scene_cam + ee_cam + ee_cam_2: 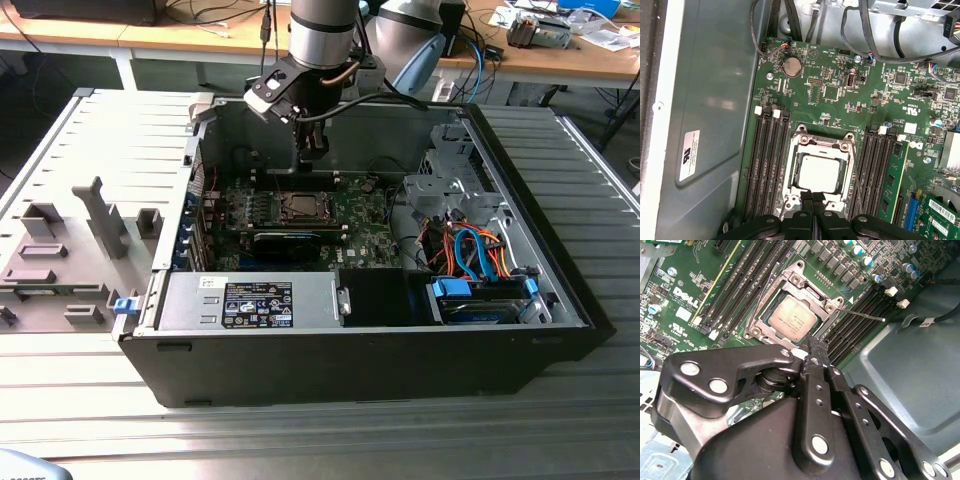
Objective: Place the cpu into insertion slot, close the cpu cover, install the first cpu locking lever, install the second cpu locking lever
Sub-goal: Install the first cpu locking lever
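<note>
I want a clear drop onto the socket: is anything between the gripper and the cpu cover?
Nothing visible does. In the first wrist view the gripper sits right at one edge of the cpu cover, which frames the cpu.

In the exterior view, a grey ribbed metal table (pixel 590 150) lay in front and shone pale along its near edge, and behind it stood wooden desks (pixel 190 38) on white legs (pixel 125 68), with cables (pixel 215 12) and papers (pixel 612 38) on top and a dark floor (pixel 60 70) beneath.
</note>
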You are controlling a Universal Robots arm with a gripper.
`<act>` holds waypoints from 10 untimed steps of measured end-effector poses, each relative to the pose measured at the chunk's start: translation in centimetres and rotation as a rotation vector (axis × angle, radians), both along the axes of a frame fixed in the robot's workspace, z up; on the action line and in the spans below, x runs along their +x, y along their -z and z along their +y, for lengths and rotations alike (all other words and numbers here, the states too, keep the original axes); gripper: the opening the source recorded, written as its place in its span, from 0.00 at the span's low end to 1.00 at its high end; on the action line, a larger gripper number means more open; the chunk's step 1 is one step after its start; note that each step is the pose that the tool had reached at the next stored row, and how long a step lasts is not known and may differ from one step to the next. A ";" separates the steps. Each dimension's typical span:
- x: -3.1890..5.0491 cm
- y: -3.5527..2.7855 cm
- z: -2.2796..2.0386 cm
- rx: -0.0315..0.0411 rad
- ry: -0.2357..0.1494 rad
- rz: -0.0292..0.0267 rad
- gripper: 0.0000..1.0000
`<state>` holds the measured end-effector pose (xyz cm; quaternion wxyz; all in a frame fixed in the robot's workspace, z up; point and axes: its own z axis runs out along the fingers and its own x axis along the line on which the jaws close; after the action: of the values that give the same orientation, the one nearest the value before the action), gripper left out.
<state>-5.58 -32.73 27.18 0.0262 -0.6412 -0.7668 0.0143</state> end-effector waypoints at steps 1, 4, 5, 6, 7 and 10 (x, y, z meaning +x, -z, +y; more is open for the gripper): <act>0.00 0.00 0.00 0.0001 0.000 0.0000 0.11; 0.00 0.00 0.00 0.0000 -0.001 0.0000 0.11; 0.00 0.00 0.00 0.0001 -0.002 -0.0001 0.11; 0.00 0.00 0.00 0.0000 -0.002 0.0000 0.11; 0.00 0.00 0.00 0.0000 -0.003 0.0000 0.11; 0.00 0.00 0.00 0.0001 -0.013 -0.0001 0.11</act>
<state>-5.58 -32.73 27.18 0.0262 -0.6361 -0.7710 0.0144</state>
